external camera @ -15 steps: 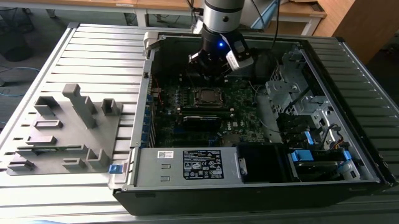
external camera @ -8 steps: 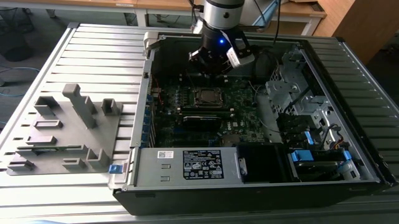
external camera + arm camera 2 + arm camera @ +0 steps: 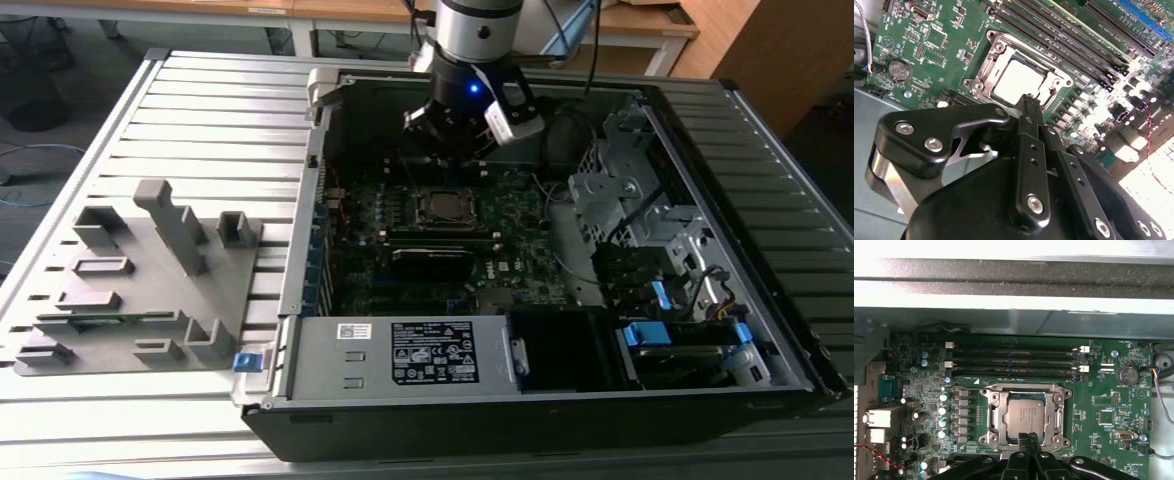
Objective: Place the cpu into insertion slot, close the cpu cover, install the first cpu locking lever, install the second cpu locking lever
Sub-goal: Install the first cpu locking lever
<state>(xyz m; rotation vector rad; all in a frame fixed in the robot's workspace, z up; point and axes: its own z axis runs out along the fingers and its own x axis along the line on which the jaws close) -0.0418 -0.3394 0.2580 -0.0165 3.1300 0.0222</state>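
Note:
The cpu (image 3: 1025, 415) lies flat in its socket on the green motherboard, its dull silver top showing. The cpu cover (image 3: 992, 412), a silvery frame plate, lies down around it with the chip seen through its square opening. In the second wrist view the cpu (image 3: 1016, 80) and cover (image 3: 999, 47) sit just beyond my fingertips. My gripper (image 3: 1029, 438) hangs above the socket's edge, shut with nothing held, its black fingers pressed together. In the exterior view the gripper (image 3: 457, 138) hovers inside the open case, a little behind the cpu (image 3: 438, 205).
Black memory slots (image 3: 1014, 360) run beside the socket. A long black card (image 3: 430, 262) lies in front of it. Drive cages and cables (image 3: 627, 210) fill the case's right side, a power supply (image 3: 427, 352) the front. A grey fixture (image 3: 134, 280) stands outside at the left.

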